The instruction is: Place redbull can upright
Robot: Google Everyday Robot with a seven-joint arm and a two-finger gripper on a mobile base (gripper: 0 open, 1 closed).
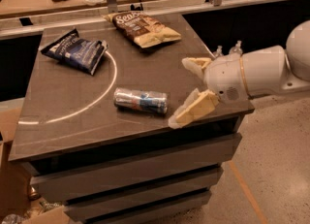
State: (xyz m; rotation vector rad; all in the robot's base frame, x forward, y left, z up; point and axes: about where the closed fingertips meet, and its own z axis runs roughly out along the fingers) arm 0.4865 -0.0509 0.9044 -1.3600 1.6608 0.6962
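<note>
Item: cam view, approach step, redbull can (140, 101) lying down, not yet gripped.

Cam view: can lies on its side near the front-centre of the desk (68, 106), long axis running left-right, just outside the white arc (107, 86) marked on the top. Claw (180, 92) hangs just right of the can, near but apart from it, fingers spread wide w/ nothing between them, mouth facing the can's right end. Blue chip bag (75, 51) at back left and tan chip bag (143, 28) at back centre, both well apart from the can. Drawer fronts (135, 169) below. Judged step: reach-in before the grasp. Next move prob. needs the claw brought over the can's body, pinched across its width, then lifted, turned 90 deg. and set on its base.
</note>
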